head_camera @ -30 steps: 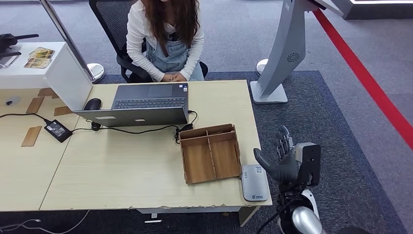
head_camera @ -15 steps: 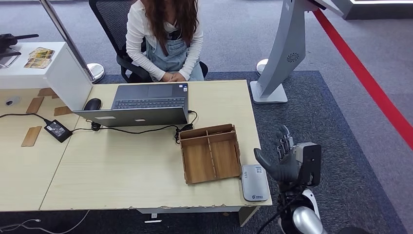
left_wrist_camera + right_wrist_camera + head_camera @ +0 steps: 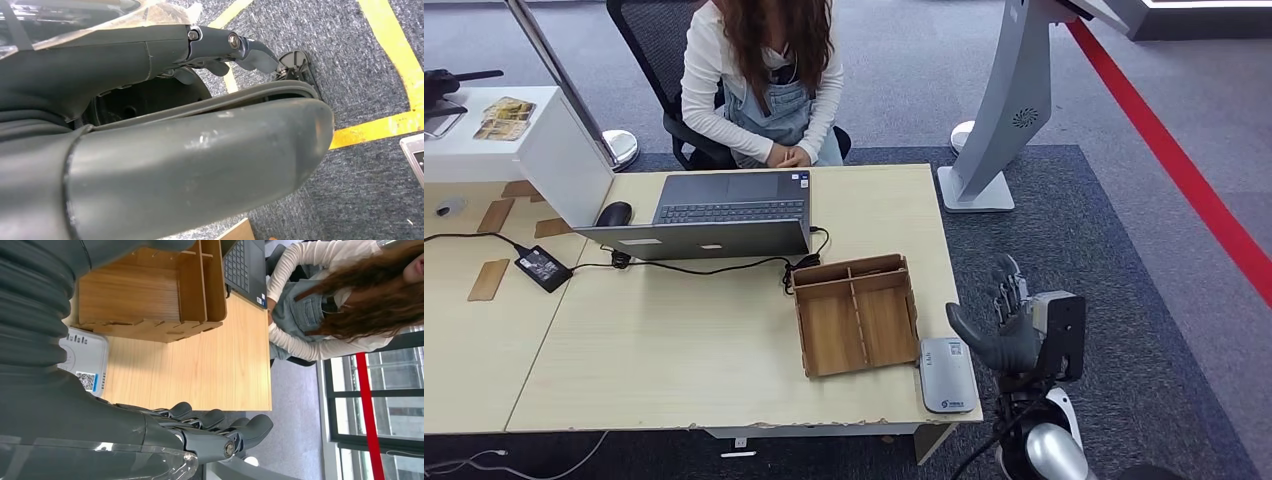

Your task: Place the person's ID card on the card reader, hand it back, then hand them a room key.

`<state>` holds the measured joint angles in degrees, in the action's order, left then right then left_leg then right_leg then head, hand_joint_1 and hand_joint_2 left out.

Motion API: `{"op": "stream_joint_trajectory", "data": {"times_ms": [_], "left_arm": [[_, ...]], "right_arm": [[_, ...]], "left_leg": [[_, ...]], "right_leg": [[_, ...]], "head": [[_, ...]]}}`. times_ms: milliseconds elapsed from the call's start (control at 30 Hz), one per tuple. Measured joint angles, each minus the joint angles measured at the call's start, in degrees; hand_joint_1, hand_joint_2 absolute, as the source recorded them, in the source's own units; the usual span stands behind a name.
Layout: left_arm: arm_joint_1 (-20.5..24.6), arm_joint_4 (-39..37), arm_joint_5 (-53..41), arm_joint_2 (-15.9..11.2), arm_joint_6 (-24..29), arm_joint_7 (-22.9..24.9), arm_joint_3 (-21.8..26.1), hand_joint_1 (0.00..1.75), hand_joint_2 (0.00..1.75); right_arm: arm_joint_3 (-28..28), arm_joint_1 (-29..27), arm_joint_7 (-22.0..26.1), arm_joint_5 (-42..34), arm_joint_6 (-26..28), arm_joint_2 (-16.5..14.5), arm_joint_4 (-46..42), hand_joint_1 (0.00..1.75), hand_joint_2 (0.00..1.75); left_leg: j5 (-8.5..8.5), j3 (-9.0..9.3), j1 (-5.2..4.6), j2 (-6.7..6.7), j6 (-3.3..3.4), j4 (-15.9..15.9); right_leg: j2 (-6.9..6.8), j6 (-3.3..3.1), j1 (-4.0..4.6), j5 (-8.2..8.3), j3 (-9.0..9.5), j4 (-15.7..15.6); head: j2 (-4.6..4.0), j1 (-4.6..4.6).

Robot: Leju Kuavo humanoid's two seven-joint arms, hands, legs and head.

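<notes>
1. The right hand (image 3: 1009, 325) is raised just off the table's (image 3: 674, 350) right edge, beside the card reader (image 3: 947, 374); its fingers are spread apart and nothing is held in it.
2. The card reader, a white-grey slab, is laid flat at the near right corner of the table, just right of the wooden tray (image 3: 856, 314).
3. The wooden tray is divided into compartments, and nothing is seen lying in them.
4. A laptop (image 3: 714, 213) is set open at the far side of the table, with a mouse (image 3: 613, 213) at its left and a black cable running along its near edge.
5. A person (image 3: 764, 80) is seated in a chair beyond the laptop, hands brought together at the table's far edge.
6. The left hand (image 3: 165, 165) is seen close up over grey carpet with yellow lines; it is open.
</notes>
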<state>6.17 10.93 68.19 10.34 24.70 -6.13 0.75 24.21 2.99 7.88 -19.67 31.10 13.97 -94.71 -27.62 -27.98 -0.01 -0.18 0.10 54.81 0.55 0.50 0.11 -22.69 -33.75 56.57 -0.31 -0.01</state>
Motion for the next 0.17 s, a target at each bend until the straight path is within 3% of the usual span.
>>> {"op": "stream_joint_trajectory", "data": {"times_ms": [167], "left_arm": [[0.0, 0.0, -0.1, 0.0, 0.1, 0.0, -0.1, 0.00, 0.00]], "right_arm": [[-0.1, 0.0, 0.0, 0.0, 0.0, 0.0, 0.0, 0.00, 1.75]], "left_leg": [[0.00, 0.00, 0.00, 0.00, 0.00, 0.0]], "right_leg": [[0.00, 0.00, 0.00, 0.00, 0.00, 0.0]], "head": [[-0.01, 0.01]]}}
